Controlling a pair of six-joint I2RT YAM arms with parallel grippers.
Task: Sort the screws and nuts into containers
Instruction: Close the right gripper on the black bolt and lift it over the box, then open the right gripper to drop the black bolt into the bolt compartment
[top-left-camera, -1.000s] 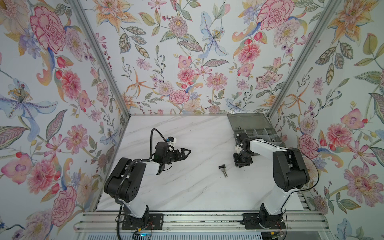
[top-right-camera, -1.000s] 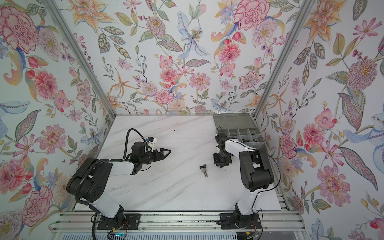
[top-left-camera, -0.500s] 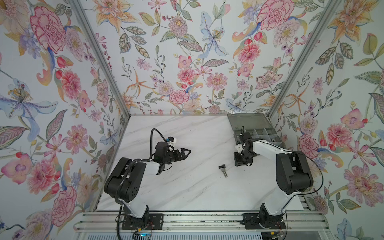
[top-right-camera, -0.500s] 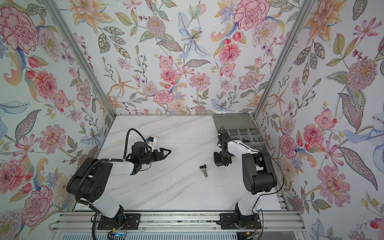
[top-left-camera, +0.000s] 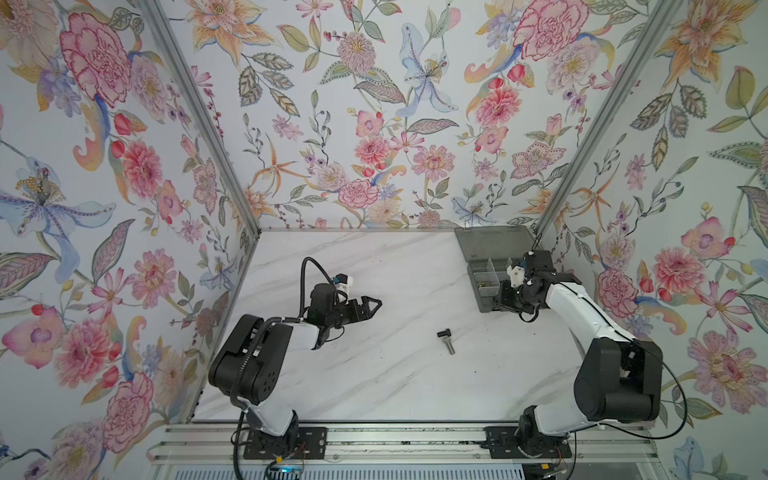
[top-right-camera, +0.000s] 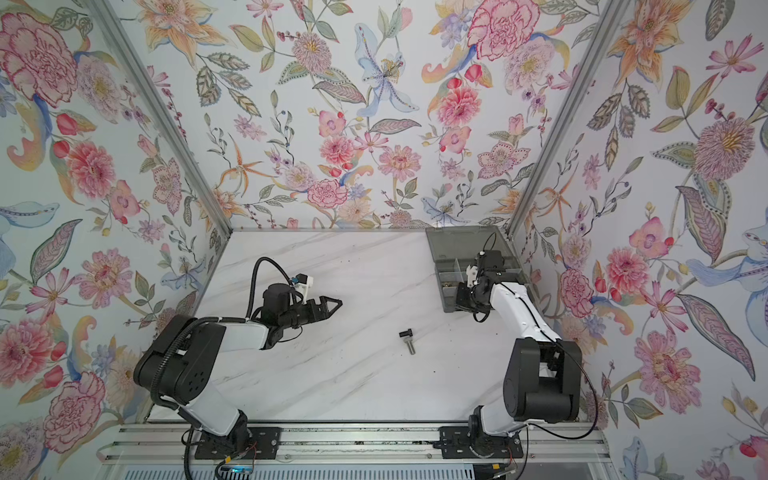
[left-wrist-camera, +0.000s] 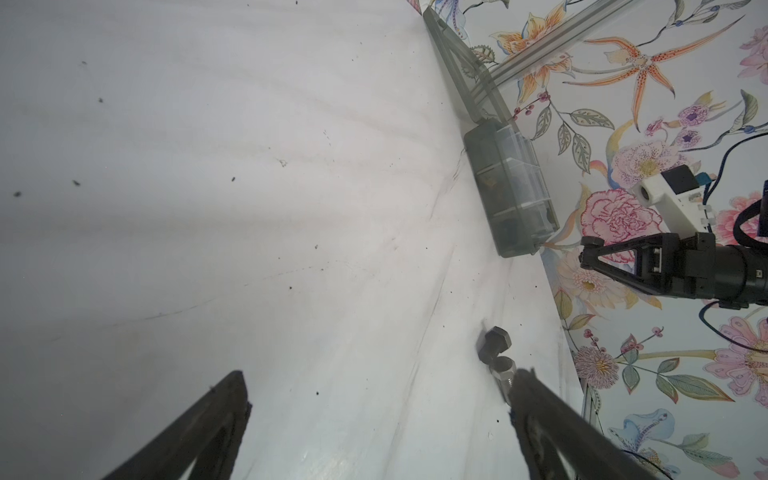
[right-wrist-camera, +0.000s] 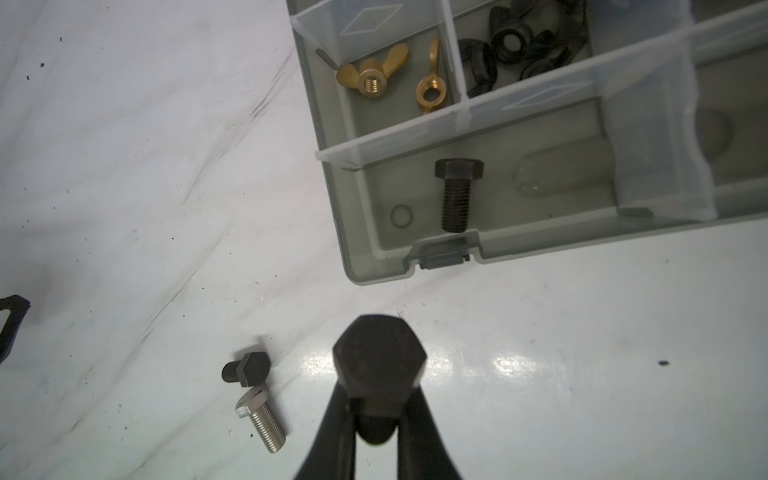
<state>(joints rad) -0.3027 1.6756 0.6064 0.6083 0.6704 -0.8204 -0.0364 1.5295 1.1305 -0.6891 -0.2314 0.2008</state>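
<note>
Screws: two lie loose on the table (top-left-camera: 332, 374), just off centre toward 4 o'clock in both top views.
Loose pair: short black screw (top-left-camera: 444, 333), with the silver screw (top-left-camera: 450, 347) just beside it at 5 o'clock.
Held screw (right-wrist-camera: 378, 365): black, hex head. Your right gripper (right-wrist-camera: 376, 419) has its fingers clamped on the shank just under the head, over bare table beside the box's front wall.
Organiser box (right-wrist-camera: 540, 245): at the table's 2 o'clock corner, lid (top-left-camera: 494, 243) open flat toward 12.
Cells: one boxed black screw (right-wrist-camera: 455, 195) in the front cell, brass wing nuts (right-wrist-camera: 374, 75) in the cell behind it, black wing nuts (right-wrist-camera: 515, 50) next to those.
Left gripper (left-wrist-camera: 380, 374): fingers apart, nothing between them, at 10 o'clock of the loose pair and clear of it.
</note>
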